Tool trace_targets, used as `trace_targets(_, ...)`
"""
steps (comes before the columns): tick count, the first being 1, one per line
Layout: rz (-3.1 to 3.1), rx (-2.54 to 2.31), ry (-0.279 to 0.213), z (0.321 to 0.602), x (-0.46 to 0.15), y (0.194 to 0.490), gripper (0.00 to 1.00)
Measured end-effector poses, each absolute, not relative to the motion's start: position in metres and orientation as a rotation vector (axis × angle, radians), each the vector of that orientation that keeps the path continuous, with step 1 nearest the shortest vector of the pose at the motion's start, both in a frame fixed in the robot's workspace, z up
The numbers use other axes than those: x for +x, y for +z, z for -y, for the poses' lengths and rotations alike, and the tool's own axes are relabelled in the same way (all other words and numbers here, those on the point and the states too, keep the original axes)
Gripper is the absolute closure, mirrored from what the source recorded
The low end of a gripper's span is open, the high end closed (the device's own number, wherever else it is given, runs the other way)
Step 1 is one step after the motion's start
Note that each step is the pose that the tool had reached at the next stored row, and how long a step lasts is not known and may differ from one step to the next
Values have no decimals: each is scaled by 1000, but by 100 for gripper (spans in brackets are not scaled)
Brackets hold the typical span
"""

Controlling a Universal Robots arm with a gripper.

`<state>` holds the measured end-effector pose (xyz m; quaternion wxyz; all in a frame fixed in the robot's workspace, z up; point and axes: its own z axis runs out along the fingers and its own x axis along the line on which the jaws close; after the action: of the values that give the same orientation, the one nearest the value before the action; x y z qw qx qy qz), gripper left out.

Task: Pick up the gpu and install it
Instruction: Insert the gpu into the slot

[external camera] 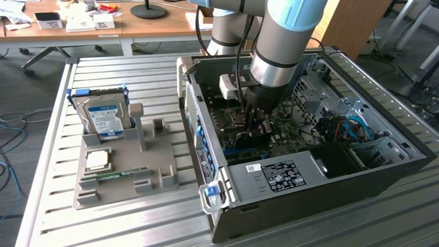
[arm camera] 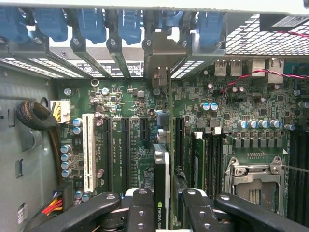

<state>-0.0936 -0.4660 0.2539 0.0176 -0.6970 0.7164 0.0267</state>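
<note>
The gpu point(arm camera: 161, 169) shows edge-on in the wrist view as a thin green card with a black face, standing upright over the motherboard's black expansion slots. Its silver end bracket point(arm camera: 155, 60) reaches up to the rear slot openings of the case. My gripper point(arm camera: 166, 210) is shut on the card, one black finger point(arm camera: 140, 208) on each side. From the exterior view, my gripper point(external camera: 257, 128) is reaching down inside the open computer case point(external camera: 205, 128), low over the motherboard point(external camera: 291, 139).
A white slot point(arm camera: 88, 152) and a CPU socket point(arm camera: 253, 181) flank the card. The power supply point(external camera: 281, 175) fills the case's near end. On the exterior view's left, a grey fixture point(external camera: 127, 180) holds a hard drive point(external camera: 103, 118), a processor point(external camera: 98, 159) and a memory stick point(external camera: 122, 174).
</note>
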Motion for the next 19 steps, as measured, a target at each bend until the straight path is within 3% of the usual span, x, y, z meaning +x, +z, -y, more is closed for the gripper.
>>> trace_targets(19, -2225, -2165, 83, 466, -94, 251, 73)
